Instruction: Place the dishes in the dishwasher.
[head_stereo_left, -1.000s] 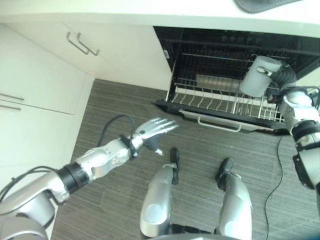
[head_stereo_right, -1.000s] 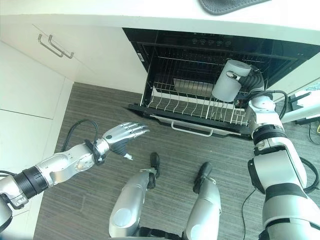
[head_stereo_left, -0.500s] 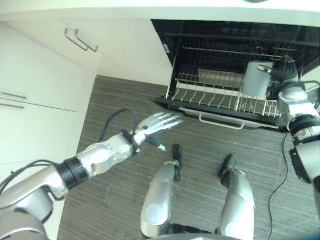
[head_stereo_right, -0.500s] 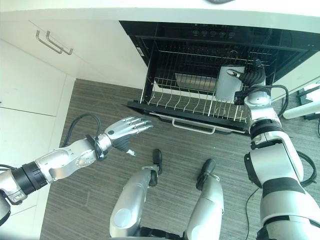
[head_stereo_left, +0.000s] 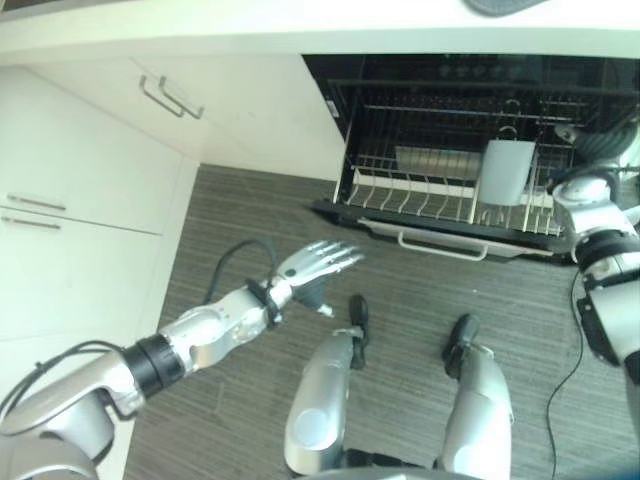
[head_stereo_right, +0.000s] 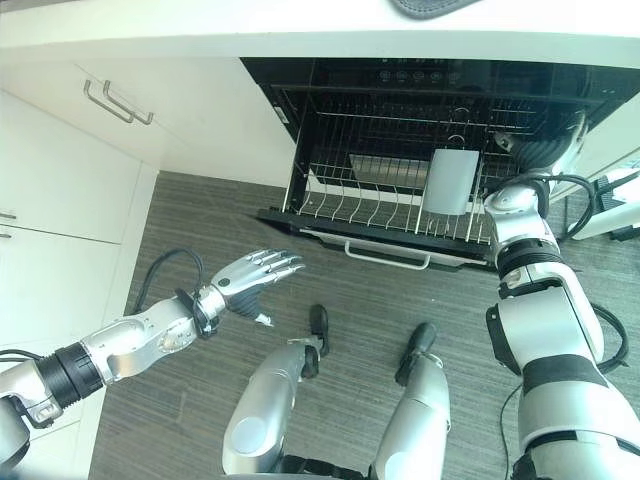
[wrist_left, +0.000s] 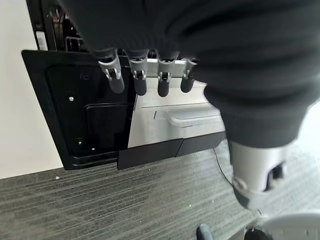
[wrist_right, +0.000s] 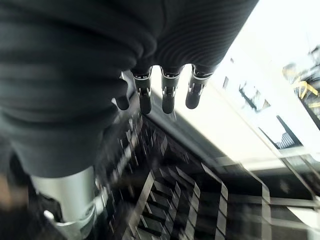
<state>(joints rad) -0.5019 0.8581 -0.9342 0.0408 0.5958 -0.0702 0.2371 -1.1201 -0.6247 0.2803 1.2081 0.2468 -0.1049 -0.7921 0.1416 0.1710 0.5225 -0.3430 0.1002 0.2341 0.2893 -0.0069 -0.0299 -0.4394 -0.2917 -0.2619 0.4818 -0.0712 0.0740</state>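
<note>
A grey striped floor (head_stereo_left: 250, 220) runs between white cabinets (head_stereo_left: 80, 170) and the open dishwasher (head_stereo_left: 470, 110), whose lower rack (head_stereo_left: 440, 205) is pulled out over the dropped door. In the left eye view a pale grey square dish (head_stereo_left: 507, 172) stands on edge among the rack's tines toward its right end, upright so the wires prop it; the right hand (head_stereo_left: 590, 145) sits just beside it at about three o'clock, seemingly apart from it. The left hand (head_stereo_left: 315, 262) hangs well apart over the floor at about seven o'clock from the rack, fingers straight and spread, idle. The right eye view shows the dish at (head_stereo_right: 449, 182) free in the rack, the hand at two o'clock. The left wrist view confirms relaxed, empty fingers facing the dishwasher door (wrist_left: 90, 115). In the right wrist view the fingers (wrist_right: 167, 95) hang loosely extended over the rack wires, holding nothing.
</note>
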